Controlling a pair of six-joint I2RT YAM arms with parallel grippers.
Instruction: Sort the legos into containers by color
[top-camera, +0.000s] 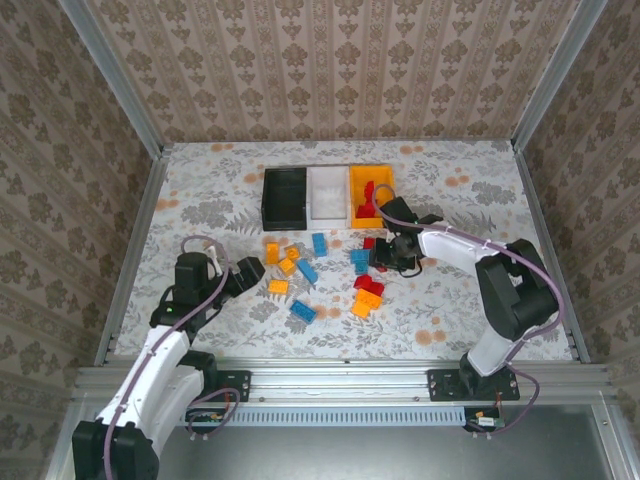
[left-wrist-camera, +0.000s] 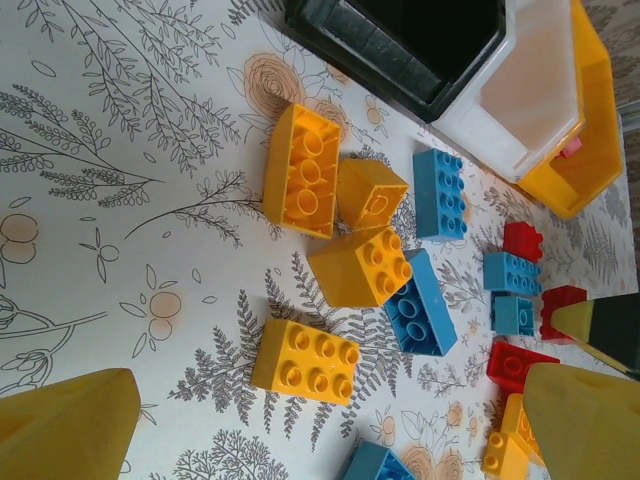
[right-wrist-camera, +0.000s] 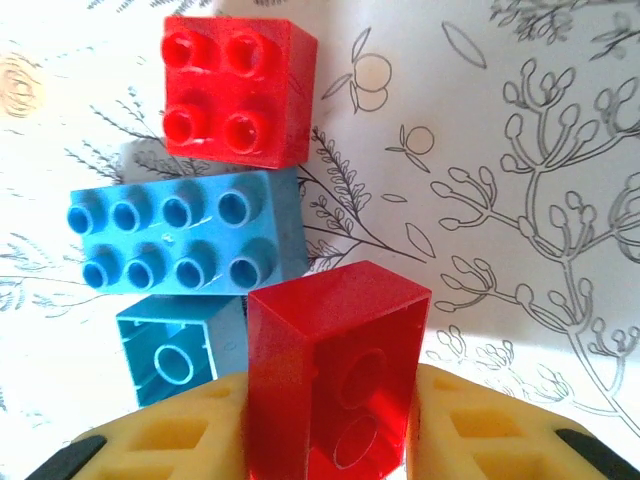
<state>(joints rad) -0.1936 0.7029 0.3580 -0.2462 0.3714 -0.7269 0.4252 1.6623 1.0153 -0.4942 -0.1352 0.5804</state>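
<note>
Clamping a red lego (right-wrist-camera: 335, 380) at frame bottom is the right end effector (right-wrist-camera: 330, 435); the left end effector (left-wrist-camera: 322, 425) stands apart.

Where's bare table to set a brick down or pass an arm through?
Bare table left of the black bin toward the left wall, right of the orange bin, and along the front rail. Crowded: the legos in front of them, where the right pincer grips a red brick.

three bins (top-camera: 327, 195), roughly twenty bricks (top-camera: 307, 270)
</note>
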